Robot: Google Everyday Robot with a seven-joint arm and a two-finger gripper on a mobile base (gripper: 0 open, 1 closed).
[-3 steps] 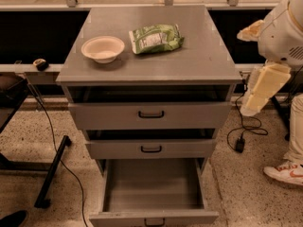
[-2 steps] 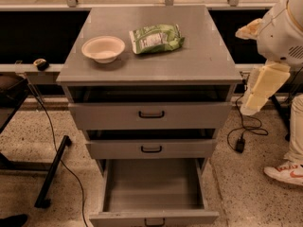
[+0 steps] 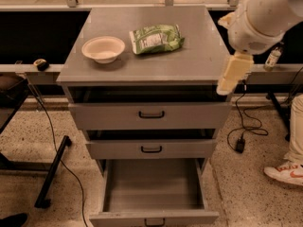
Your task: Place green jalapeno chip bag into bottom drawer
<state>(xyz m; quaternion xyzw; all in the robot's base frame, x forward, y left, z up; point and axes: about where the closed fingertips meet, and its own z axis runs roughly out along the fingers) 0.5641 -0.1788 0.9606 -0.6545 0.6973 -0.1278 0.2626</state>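
Observation:
The green jalapeno chip bag [image 3: 155, 38] lies flat on the grey cabinet top [image 3: 189, 56], right of centre towards the back. The bottom drawer [image 3: 154, 216] is pulled out, and its grey inside holds nothing. My gripper [image 3: 232, 74] hangs from the white arm [image 3: 265, 13] at the cabinet's front right corner. It is to the right of the bag, nearer the front, and not touching it. It holds nothing that I can see.
A white bowl [image 3: 103, 48] sits left of the bag. The top drawer [image 3: 151, 115] and middle drawer [image 3: 151, 149] are slightly ajar. A person's shoe [image 3: 284, 173] and a cable with a plug [image 3: 240, 143] are on the floor at right. A black stand leg [image 3: 52, 171] is at left.
The arm and gripper have moved left, from beside the cabinet to its front right corner. The bag, bowl and drawers have not moved.

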